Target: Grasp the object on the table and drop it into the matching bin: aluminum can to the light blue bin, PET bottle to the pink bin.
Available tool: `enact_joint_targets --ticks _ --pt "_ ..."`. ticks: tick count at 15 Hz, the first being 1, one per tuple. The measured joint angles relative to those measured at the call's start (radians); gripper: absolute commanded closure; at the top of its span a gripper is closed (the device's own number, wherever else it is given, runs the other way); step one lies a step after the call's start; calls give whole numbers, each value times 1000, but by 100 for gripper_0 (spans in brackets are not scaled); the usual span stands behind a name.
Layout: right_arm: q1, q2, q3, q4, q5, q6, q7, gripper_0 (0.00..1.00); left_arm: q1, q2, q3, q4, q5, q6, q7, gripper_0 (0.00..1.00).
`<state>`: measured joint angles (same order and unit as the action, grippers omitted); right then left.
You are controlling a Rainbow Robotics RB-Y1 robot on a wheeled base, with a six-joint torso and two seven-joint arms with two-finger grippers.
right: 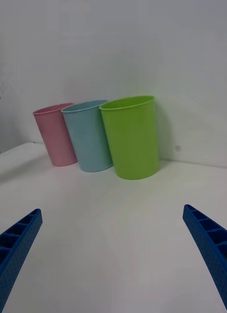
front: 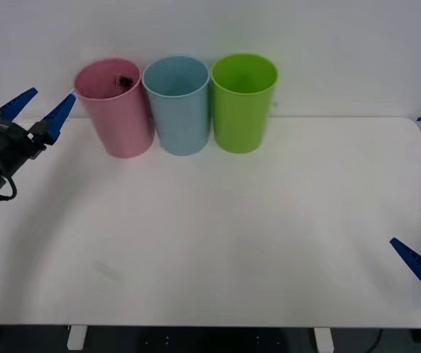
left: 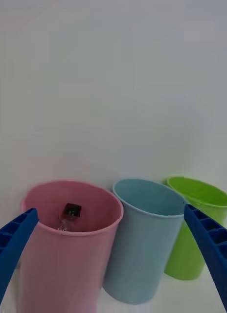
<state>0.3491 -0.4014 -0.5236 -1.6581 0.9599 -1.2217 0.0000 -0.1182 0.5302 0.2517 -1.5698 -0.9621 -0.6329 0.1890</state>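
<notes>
Left wrist view: clear PET bottle (left: 68, 217), black cap, inside pink bin (left: 69, 254); left tool (left: 111, 254) wide, empty.

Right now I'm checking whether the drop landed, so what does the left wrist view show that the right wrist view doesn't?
The left wrist view looks into the pink bin, where the PET bottle lies inside, between the open left gripper fingers. The right wrist view shows bare table and the open right gripper. Both show the pink, light blue bin and green bin in a row.
</notes>
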Motion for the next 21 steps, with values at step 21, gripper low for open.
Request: enact_joint_targets --ticks 21 --pt "0 0 0 0 0 0 0 0 523 53 285 -51 101 -552 -201 0"
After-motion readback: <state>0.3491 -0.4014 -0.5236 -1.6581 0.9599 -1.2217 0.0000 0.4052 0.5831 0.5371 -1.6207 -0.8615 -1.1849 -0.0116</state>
